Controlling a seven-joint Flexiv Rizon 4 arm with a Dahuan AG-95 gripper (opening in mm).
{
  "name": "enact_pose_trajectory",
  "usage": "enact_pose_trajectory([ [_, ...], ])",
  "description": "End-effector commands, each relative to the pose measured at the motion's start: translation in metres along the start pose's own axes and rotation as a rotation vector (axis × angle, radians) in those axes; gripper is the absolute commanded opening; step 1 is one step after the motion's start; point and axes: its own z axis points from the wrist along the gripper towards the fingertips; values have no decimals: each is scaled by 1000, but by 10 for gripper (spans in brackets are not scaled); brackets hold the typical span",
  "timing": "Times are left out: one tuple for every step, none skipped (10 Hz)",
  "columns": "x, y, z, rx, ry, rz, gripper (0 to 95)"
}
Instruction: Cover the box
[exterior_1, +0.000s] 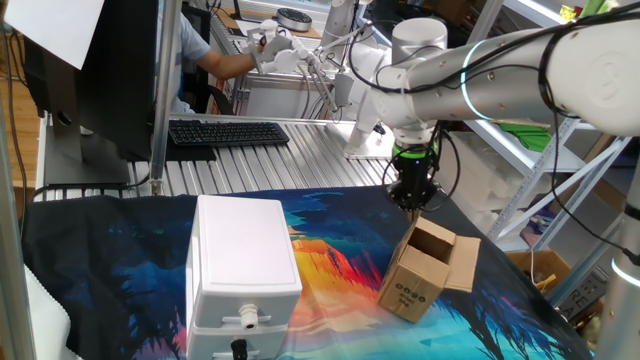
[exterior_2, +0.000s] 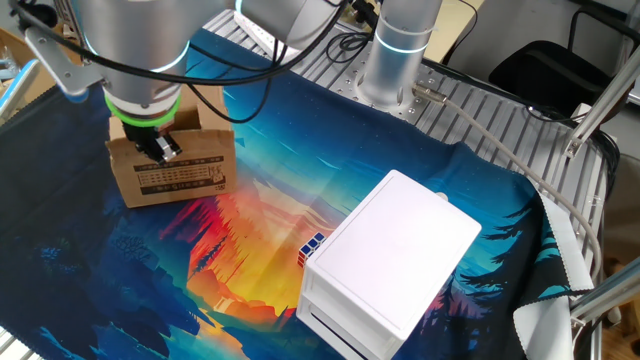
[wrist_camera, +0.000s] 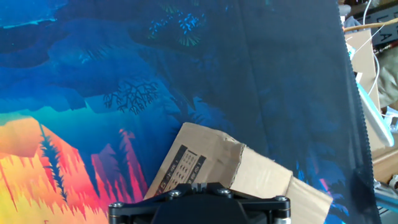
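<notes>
The box (exterior_1: 415, 285) is a small brown cardboard carton with black printed marks on its side. It stands on the colourful cloth at the right of one fixed view, top open, one flap folded out to the right. It also shows in the other fixed view (exterior_2: 190, 175) and in the hand view (wrist_camera: 205, 165). My gripper (exterior_1: 411, 204) hangs just above the box's far top edge. In the other fixed view my gripper (exterior_2: 160, 150) overlaps the box's top. In the hand view my gripper (wrist_camera: 199, 185) has its jaws drawn together with nothing seen between them.
A large white plastic case (exterior_1: 243, 255) with a front connector stands left of the box, also in the other fixed view (exterior_2: 395, 255). A small coloured cube (exterior_2: 312, 246) lies against it. A keyboard (exterior_1: 228, 132) and a person (exterior_1: 200, 50) are behind the cloth.
</notes>
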Motion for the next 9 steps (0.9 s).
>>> enact_pose_trajectory([
  [-4,0,2,-4,-2,-5,0],
  [-4,0,2,-10,-6,-2,0],
  [-4,0,2,-18,-7,1,0],
  [-4,0,2,-20,-6,6,0],
  [-4,0,2,-22,4,17,0],
  [-3,0,2,-26,14,19,0],
  [-3,0,2,-29,15,22,0],
  [-3,0,2,-31,16,24,0],
  [-3,0,2,-49,22,31,0],
])
